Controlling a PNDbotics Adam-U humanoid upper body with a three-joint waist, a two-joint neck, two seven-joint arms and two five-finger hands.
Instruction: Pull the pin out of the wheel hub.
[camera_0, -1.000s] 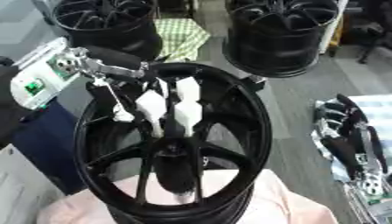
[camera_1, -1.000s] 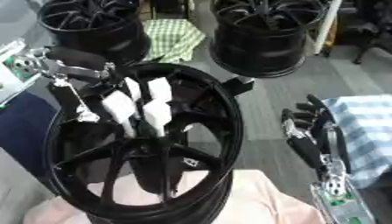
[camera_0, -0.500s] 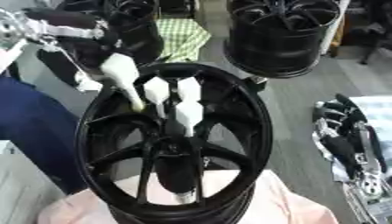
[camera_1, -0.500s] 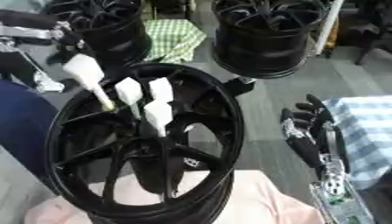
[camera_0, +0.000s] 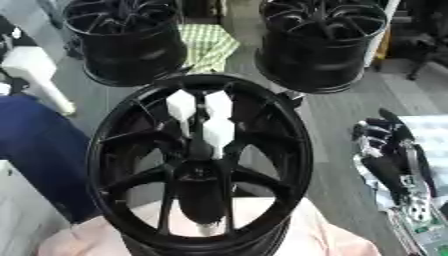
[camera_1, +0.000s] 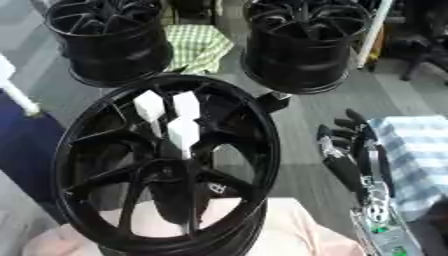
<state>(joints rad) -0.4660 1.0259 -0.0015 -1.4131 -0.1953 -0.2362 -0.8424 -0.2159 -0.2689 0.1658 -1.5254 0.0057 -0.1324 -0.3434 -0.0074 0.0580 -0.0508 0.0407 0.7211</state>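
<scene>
A black wheel hub (camera_0: 122, 165) stands tilted in the middle on a pink pad. Three white pins (camera_0: 217, 132) stick up among its upper spokes, two side by side (camera_0: 180, 106) and one lower. A fourth white pin (camera_0: 33, 70) hangs clear of the rim at the far left, its thin stem pointing down and right. My left hand (camera_0: 7, 39) shows only as a dark sliver at the left edge, above that pin and holding it. My right hand (camera_1: 350, 150) rests open at the right, fingers up, away from the hub.
Two more black wheels (camera_0: 131, 40) (camera_0: 319, 40) stand behind, with a green checked cloth (camera_0: 210, 47) between them. A dark blue shape (camera_0: 44, 150) lies left of the hub. A blue checked cloth (camera_1: 416, 150) lies at the right edge.
My left hand has drawn one white pin up and out of the hub and carried it left, nearly out of view. Three pins stay in the hub. The right hand has not moved.
</scene>
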